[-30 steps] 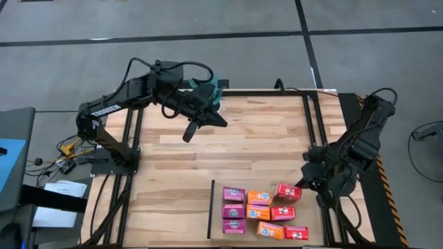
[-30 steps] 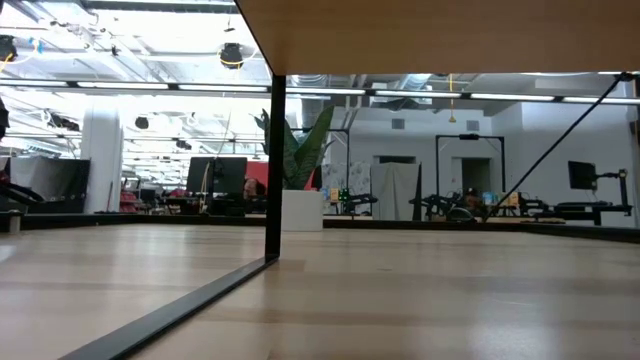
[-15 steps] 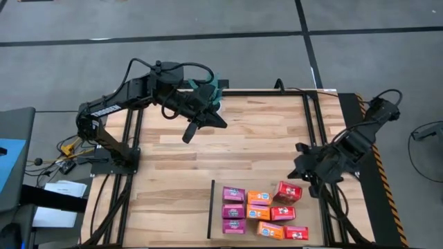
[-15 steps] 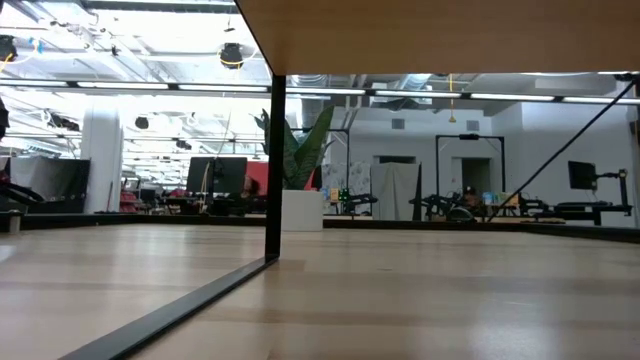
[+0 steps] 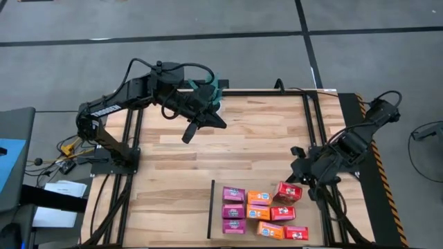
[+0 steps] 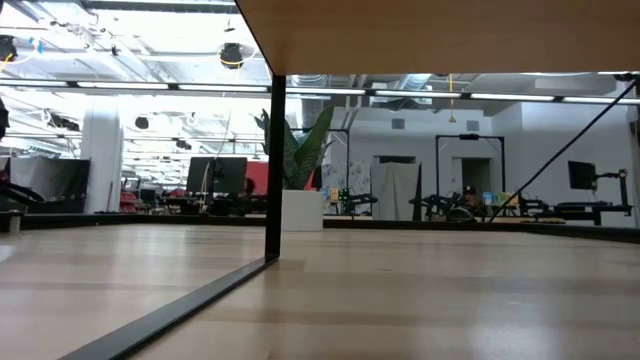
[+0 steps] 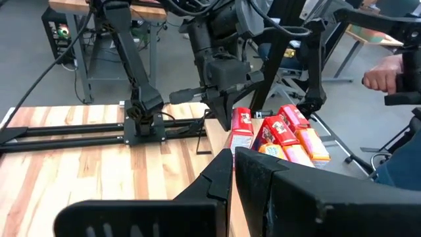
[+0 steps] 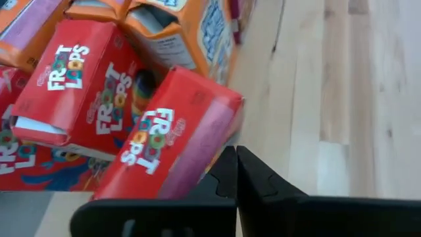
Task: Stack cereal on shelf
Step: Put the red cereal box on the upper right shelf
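Your right gripper [image 5: 296,153] is held well above the wooden table [image 5: 173,173] with its fingers [image 8: 227,172] clenched together and nothing between them. Just beside its tip, toward the table's near right corner, sits a tilted red cereal box [image 5: 288,191]; in the right wrist view this box [image 8: 168,141] lies right in front of the closed fingertips, close enough that you cannot tell whether they touch it. Beyond it the remaining cereal boxes [image 5: 258,211] are grouped in rough rows, purple farthest from the gripper, orange in the middle, red nearest. A thin black strip [image 5: 210,209] edges the shelf on the far side of the purple boxes.

Your left gripper [image 5: 187,134] waits well apart, raised over the table's far side, fingers [image 7: 220,172] pressed shut and empty.

A person's hand [image 7: 388,71] shows beyond the table.
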`<state>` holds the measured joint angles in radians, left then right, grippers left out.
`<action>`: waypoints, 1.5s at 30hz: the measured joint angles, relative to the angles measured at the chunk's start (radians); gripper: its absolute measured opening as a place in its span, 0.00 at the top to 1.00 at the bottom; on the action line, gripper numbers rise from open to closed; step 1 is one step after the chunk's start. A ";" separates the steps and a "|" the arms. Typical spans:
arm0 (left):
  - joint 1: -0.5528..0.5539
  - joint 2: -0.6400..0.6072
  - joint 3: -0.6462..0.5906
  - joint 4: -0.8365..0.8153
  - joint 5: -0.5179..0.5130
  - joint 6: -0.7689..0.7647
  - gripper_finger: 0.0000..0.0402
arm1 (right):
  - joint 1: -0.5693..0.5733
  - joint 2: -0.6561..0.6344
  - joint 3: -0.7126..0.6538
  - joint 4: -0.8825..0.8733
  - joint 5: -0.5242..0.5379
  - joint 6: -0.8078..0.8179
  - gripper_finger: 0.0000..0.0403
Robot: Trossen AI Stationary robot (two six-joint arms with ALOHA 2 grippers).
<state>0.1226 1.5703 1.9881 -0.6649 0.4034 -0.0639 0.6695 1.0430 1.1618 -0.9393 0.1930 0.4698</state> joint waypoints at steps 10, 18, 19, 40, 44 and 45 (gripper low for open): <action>0.000 0.000 0.000 -0.002 0.000 0.000 0.98 | -0.006 0.065 0.000 0.020 -0.043 -0.033 0.96; 0.000 0.000 0.000 -0.004 0.000 0.003 0.98 | -0.034 0.076 0.000 0.065 -0.084 -0.104 0.98; 0.000 0.000 0.000 -0.004 0.000 0.003 0.98 | -0.040 0.076 0.000 0.067 -0.091 -0.107 0.98; 0.000 0.000 0.000 -0.012 0.000 0.041 0.98 | -0.075 0.076 0.000 0.110 -0.169 -0.109 0.94; 0.000 0.000 0.000 -0.039 0.000 0.045 0.98 | -0.091 0.076 0.000 0.110 -0.169 -0.111 0.96; 0.000 0.000 0.000 -0.043 0.000 0.048 0.98 | -0.092 0.076 0.000 0.109 -0.169 -0.112 0.97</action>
<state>0.1226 1.5703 1.9881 -0.7076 0.4034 -0.0156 0.5775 1.1191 1.1618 -0.8303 0.0242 0.3582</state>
